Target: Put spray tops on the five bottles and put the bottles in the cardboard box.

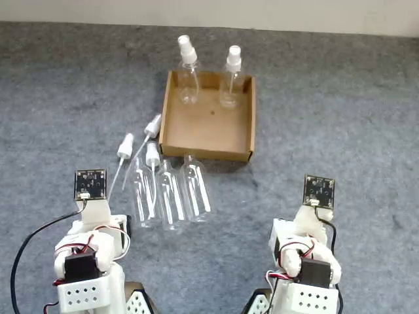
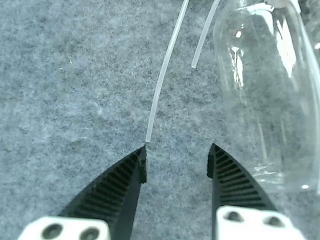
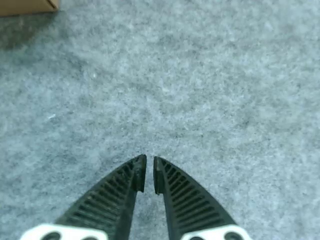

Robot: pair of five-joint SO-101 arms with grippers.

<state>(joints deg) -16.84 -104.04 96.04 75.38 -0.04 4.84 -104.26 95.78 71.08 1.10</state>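
- The shallow brown cardboard box [image 1: 209,131] lies open side up on the grey felt-textured desk [image 1: 340,98], which lets bottles be lowered in from above.
- Two clear round plastic bottles with white spray tops fitted [image 1: 188,82] stand upright against the box's far wall. Judged from this, two of the five are done.
- Three uncapped clear plastic bottles [image 1: 170,193] lie side by side just in front of the box's near wall, necks toward it.
- Three loose white spray tops with thin translucent dip tubes [image 1: 124,145] lie near the box's near corner on the left arm's side.
- The left gripper [image 2: 177,160] sits in front of the box, beside the lying bottles. Its ribbed black fingers are parted and empty, and one dip tube ends just beside a fingertip.
- The right gripper [image 3: 149,172] sits over bare desk in front of the box. Its fingers are closed to a thin slit and grip nothing.
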